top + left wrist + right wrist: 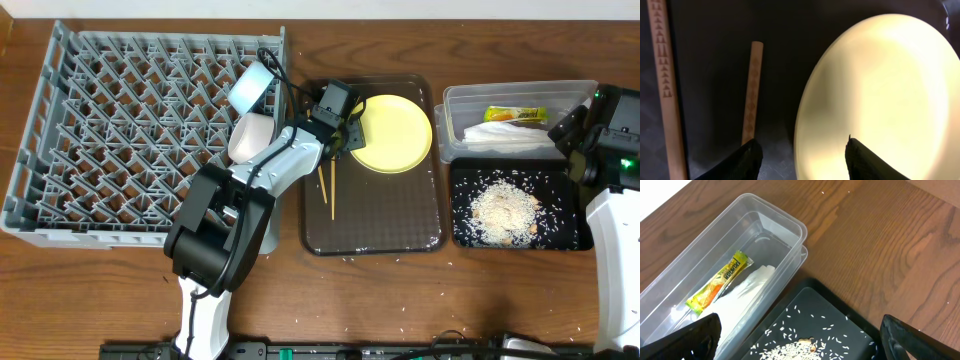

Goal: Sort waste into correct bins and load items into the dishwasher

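Note:
The yellow plate (395, 133) lies on the dark brown tray (375, 225), with the chopsticks (327, 190) to its left. My left gripper (345, 132) is open, its fingers either side of the plate's left rim. In the left wrist view the gripper (802, 160) straddles the plate (880, 90) edge, with the chopsticks (752, 90) beside it. A light blue bowl (250, 88) and a white bowl (252, 135) sit in the grey dish rack (120, 130). The wrapper (720, 280) and napkin (742, 305) lie in the clear tub (790, 222). Rice crumbs (790, 347) lie in the black tray (840, 310). My right gripper (800, 340) is open and empty above it. The small cup is not visible.
The clear tub (460, 110) sits behind the black tray (565, 235) at the right, with my right arm (610, 140) over their right ends. A few rice grains are scattered on the wooden table (400, 320) along the front.

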`<action>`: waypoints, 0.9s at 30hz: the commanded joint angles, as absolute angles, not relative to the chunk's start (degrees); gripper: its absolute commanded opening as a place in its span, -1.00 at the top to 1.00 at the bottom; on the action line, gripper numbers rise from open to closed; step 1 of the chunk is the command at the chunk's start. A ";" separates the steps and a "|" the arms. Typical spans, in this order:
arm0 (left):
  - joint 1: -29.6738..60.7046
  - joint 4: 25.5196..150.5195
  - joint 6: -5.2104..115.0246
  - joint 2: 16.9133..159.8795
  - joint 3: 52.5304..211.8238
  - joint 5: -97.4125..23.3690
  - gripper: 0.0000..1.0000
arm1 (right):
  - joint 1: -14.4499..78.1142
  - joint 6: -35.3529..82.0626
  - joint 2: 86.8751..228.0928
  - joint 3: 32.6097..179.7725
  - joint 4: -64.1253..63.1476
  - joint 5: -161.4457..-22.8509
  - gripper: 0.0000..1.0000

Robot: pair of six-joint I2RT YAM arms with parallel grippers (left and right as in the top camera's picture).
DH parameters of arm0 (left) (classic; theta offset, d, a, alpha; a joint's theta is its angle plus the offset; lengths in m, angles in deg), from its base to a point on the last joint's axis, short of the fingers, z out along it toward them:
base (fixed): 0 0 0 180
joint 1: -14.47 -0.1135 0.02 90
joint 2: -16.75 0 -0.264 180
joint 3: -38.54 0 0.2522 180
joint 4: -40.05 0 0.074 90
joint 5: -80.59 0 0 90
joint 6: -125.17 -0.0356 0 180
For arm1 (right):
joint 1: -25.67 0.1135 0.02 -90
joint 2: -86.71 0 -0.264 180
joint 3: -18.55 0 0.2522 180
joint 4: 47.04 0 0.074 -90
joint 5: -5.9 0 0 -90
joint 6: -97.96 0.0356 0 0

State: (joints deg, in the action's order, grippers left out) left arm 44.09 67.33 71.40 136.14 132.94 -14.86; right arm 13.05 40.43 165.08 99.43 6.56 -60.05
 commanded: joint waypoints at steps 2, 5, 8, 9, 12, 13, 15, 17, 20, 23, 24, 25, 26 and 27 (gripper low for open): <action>44.01 67.38 72.14 136.67 132.88 -18.05 -0.11 | 12.98 41.15 165.36 99.51 6.63 -59.07 -0.99; 44.01 67.44 72.58 136.67 132.85 -19.12 -0.11 | 12.98 41.15 165.39 99.51 6.63 -59.07 -0.98; 44.01 67.83 74.72 136.67 132.42 -20.30 -0.11 | 12.98 41.15 165.36 99.51 6.63 -59.07 -0.99; 44.01 67.83 75.03 136.67 132.33 -20.91 -0.11 | 12.98 41.15 165.36 99.51 6.63 -59.07 -0.98; 44.01 67.88 75.38 136.67 132.29 -24.08 -0.12 | 12.98 41.15 165.36 99.51 6.63 -59.07 -0.98; 44.01 67.90 75.40 136.67 132.29 -24.52 -0.11 | 12.98 41.15 165.39 99.51 6.63 -59.07 -0.98; 44.01 68.12 75.42 136.67 132.26 -24.85 -0.11 | 12.98 41.15 165.39 99.51 6.63 -59.07 -0.99; 44.01 68.80 75.42 136.67 132.22 -24.85 -0.11 | 12.98 41.15 165.36 99.51 6.63 -59.07 -0.98; 44.01 70.11 75.59 136.67 131.89 -24.87 -0.11 | 12.98 41.15 165.39 99.51 6.63 -59.07 -0.99; 44.01 70.00 76.93 136.69 130.58 -24.85 -0.12 | 12.98 41.15 165.36 99.51 6.63 -59.07 -0.99; 44.01 69.93 77.43 136.69 130.17 -24.85 -0.11 | 12.98 41.15 165.36 99.51 6.63 -59.07 -0.98; 44.01 69.95 77.54 136.67 129.84 -24.87 -0.11 | 12.98 41.15 165.36 99.51 6.63 -59.07 -0.98; 44.01 69.82 77.54 136.67 129.64 -24.87 -0.11 | 12.98 41.15 165.39 99.51 6.63 -59.07 -0.99; 44.01 69.80 77.54 136.69 129.62 -24.93 -0.11 | 12.98 41.15 165.36 99.51 6.63 -59.07 -0.99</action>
State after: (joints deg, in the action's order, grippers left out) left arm 44.09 69.61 76.38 136.12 130.76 -24.52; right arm 13.05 40.43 165.08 99.43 6.56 -60.05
